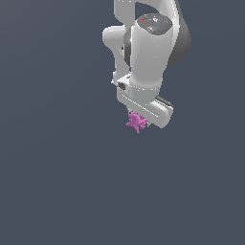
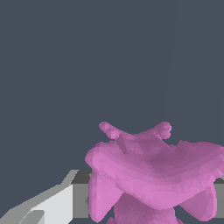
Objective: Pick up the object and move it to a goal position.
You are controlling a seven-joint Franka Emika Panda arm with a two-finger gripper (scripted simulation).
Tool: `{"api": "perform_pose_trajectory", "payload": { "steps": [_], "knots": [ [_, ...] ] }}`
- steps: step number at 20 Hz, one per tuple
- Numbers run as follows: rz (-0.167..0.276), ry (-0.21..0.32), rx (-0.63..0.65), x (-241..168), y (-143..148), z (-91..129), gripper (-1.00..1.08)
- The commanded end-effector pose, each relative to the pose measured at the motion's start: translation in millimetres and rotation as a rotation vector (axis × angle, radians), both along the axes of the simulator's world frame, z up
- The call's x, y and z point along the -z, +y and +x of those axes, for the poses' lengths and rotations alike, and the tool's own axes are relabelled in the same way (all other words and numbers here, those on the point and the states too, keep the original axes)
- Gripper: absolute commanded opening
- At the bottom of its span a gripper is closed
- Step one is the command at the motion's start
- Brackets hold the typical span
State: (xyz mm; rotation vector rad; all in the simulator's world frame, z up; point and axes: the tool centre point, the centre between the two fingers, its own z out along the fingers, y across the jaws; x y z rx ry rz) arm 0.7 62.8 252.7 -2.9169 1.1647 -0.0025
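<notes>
Arm: a white, glossy Franka Panda arm [image 1: 146, 45] with dark grey joint sections hangs down from the top of the exterior view, a little toward that view's right of centre.
Gripper: the white, boxy two-finger gripper [image 1: 139, 123] points downward at the arm's lower end; its fingers are mostly hidden behind its body and the thing below it in the exterior view.
Object: a small magenta-pink lumpy object [image 1: 136, 121] with knobby, spiky protrusions sits directly under the gripper body, touching it, on the side toward the exterior view's left.
Object up close: in the wrist view the same pink object [image 2: 153, 175] fills the lower part of the picture, with two knobbed horns sticking out and broad curved lobes below them.
Finger: one pale grey-white finger [image 2: 52, 203] shows beside the object in the wrist view, close against its side; a bit of the other finger shows at the right edge.
Grip state: the gripper appears clenched on the pink object.
Surroundings: a plain dark slate-grey background [image 1: 57, 182] fills both views.
</notes>
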Motion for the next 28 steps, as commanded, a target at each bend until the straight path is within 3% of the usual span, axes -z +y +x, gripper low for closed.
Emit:
{"api": "perform_pose_trajectory", "payload": {
  "steps": [1, 15, 28],
  "knots": [
    [-0.001, 0.001, 0.0, -26, -3, 4, -1.0],
    [-0.001, 0.001, 0.0, -153, -15, 28, -1.0],
    [0.0, 0.002, -0.001, -202, -19, 40, -1.0]
  ]
}}
